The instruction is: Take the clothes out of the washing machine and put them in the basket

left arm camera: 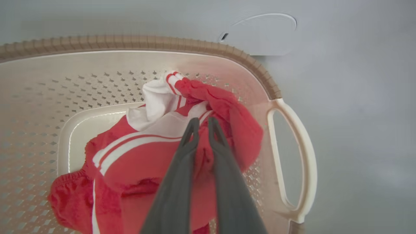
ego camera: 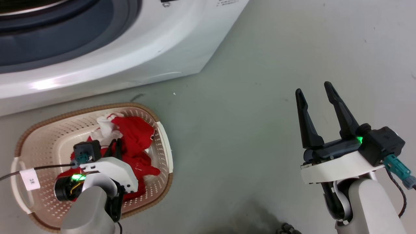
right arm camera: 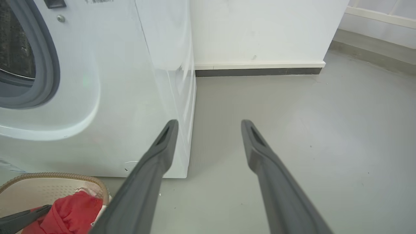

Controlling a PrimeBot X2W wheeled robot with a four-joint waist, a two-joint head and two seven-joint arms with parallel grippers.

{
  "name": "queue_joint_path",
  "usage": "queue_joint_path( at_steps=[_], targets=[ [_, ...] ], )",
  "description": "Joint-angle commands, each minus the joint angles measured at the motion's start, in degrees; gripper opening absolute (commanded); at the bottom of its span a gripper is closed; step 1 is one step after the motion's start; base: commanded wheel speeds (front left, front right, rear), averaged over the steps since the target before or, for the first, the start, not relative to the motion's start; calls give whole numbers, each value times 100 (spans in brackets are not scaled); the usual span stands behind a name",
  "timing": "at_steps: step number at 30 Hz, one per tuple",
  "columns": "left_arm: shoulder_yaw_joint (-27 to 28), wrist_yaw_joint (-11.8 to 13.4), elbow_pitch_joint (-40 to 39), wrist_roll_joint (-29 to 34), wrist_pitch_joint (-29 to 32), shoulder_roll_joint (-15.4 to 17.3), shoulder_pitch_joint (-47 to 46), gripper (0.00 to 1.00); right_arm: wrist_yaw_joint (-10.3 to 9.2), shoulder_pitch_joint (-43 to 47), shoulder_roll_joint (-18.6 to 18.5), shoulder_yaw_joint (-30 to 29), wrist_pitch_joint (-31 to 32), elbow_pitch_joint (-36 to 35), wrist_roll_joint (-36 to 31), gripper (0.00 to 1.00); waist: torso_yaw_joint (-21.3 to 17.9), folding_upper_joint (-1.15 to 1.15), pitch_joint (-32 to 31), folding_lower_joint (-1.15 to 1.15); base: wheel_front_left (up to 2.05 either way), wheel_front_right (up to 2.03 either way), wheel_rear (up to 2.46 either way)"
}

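Placing step, it seems: the left end effector (left arm camera: pixel 203 123) is clenched on the clothes (left arm camera: pixel 136 162), the basket (left arm camera: pixel 130 42) wall just ahead of it — next, release and lift clear. The right end effector (ego camera: pixel 313 88) is spread, empty.

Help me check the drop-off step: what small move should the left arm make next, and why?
Probably open the left gripper and release: its fingers pinch the clothes, which already lie inside the basket. The right gripper is open, away from it.

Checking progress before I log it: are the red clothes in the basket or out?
In. The clothes lie bunched within the walls of the basket, with the left hand pinching a fold.
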Motion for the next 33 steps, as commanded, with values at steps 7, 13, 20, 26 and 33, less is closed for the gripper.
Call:
queue_joint_path(
  at_steps=[7, 13, 20, 26, 33],
  targets=[
    [132, -14, 955, -10, -93, 133, -469, 0, -5, -232, 10, 146, -157, 22, 177, 100, -291, 0, 506, -1, 0, 0, 0],
    [215, -69, 1598, -97, -108, 159, -597, 0, -6, -253, 10, 219, -223, 62, 232, 100, -340, 0, 596, -1, 0, 0, 0],
    [155, -233, 2032, -122, -113, 59, -733, 100, -5, -288, 9, 242, -250, 78, 201, 100, -242, 0, 410, -1, 0, 0, 0],
    [177, -302, 1920, -111, -115, -111, -525, 100, -5, -117, 8, 171, -211, 193, 50, 100, -38, 0, -246, -1, 0, 0, 0],
    [307, -264, 1251, 50, -105, -289, -43, 100, -6, 196, 7, 2, 0, 240, -134, 100, 255, 0, -1253, -1, 0, 0, 0]
  ],
)
